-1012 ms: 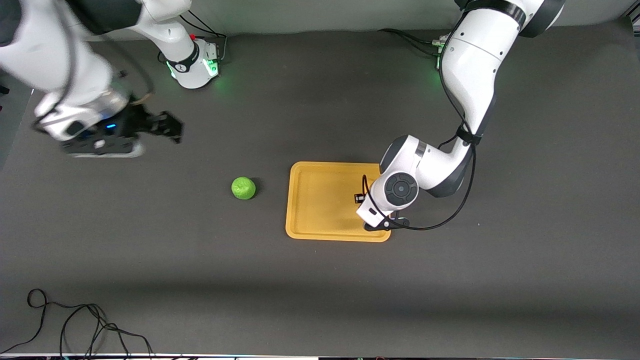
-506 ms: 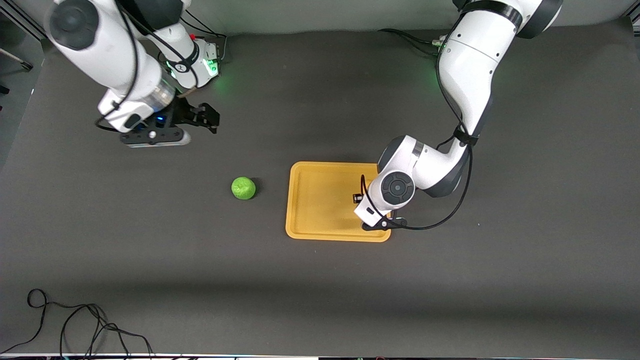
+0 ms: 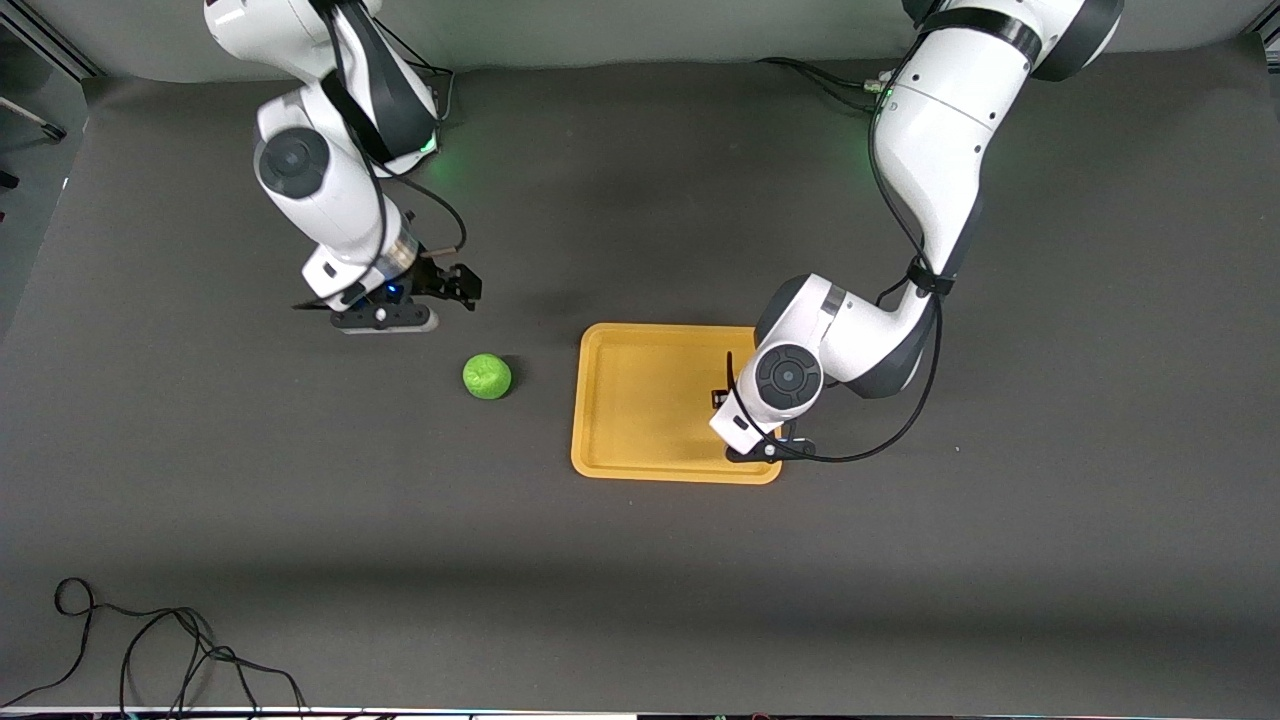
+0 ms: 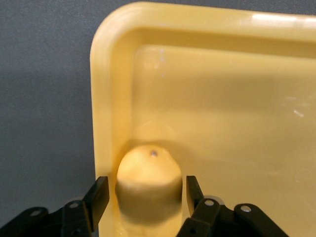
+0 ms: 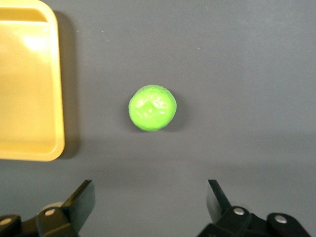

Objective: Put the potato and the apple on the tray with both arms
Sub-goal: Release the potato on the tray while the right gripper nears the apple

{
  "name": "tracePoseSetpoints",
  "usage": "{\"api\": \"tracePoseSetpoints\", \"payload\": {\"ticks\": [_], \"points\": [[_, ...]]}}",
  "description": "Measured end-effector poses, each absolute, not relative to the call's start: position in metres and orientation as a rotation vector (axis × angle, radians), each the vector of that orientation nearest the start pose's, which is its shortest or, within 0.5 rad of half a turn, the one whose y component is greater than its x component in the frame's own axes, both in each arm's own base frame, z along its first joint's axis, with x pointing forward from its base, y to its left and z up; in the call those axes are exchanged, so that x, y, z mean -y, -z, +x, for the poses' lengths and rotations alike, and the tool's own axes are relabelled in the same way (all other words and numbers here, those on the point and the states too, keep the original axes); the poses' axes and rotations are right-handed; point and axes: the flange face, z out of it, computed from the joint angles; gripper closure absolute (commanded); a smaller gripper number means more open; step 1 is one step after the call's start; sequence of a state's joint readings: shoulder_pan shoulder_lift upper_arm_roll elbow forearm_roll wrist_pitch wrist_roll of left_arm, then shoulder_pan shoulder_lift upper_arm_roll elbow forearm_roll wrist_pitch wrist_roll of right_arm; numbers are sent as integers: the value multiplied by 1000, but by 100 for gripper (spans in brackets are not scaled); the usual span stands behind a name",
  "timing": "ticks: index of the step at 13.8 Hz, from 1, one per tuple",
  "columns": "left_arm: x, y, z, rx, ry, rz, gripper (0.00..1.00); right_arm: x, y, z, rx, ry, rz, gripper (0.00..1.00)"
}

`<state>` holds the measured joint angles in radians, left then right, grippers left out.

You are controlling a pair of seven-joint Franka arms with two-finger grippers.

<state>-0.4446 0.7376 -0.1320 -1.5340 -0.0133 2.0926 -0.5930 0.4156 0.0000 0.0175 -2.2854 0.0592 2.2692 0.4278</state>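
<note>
- Left wrist view: the left gripper (image 4: 143,190) is flanking the smooth yellow-tan oval potato (image 4: 149,175), which is resting in a corner of the flat orange-yellow plastic tray (image 4: 207,74); the fingers are releasing.
- The right gripper (image 5: 148,197), spread wide and empty, is hovering near the round bright green apple (image 3: 487,376), which is lying on the table beside the tray.
- Next move, by judgement: centring over the apple, descending, closing.
</note>
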Motion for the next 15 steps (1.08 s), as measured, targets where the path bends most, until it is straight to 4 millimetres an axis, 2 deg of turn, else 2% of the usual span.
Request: {"api": "tracePoseSetpoints", "payload": {"ticks": [2, 3, 4, 5, 6, 8, 10, 11, 12, 13, 15], "points": [[365, -212, 585, 82, -307, -3117, 17, -219, -318, 472, -68, -43, -3106, 0], [363, -217, 589, 89, -294, -3122, 6, -222, -301, 475, -77, -36, -3105, 0], [359, -228, 596, 104, -271, -3130, 0, -229, -285, 476, -77, -28, -3104, 0], [349, -247, 606, 131, -245, -3139, 0, -239, -271, 474, -80, -17, -3102, 0], [337, -275, 617, 165, -204, -3153, 0, -248, -260, 472, -82, -2, -3098, 0], [302, -351, 634, 242, -92, -3184, 0, -256, -240, 472, -84, 35, -3087, 0], [261, -435, 633, 297, -2, -3192, 0, -252, -223, 475, -77, 55, -3096, 0], [243, -468, 628, 306, 32, -3187, 0, -246, -219, 478, -67, 66, -3109, 0], [223, -493, 621, 291, 57, -3179, 0, -240, -217, 482, -65, 73, -3121, 0], [199, -508, 614, 248, 60, -3170, 0, -235, -217, 484, -68, 79, -3127, 0], [149, -517, 600, 165, 26, -3153, 0, -232, -214, 487, -71, 101, -3125, 0]]}}
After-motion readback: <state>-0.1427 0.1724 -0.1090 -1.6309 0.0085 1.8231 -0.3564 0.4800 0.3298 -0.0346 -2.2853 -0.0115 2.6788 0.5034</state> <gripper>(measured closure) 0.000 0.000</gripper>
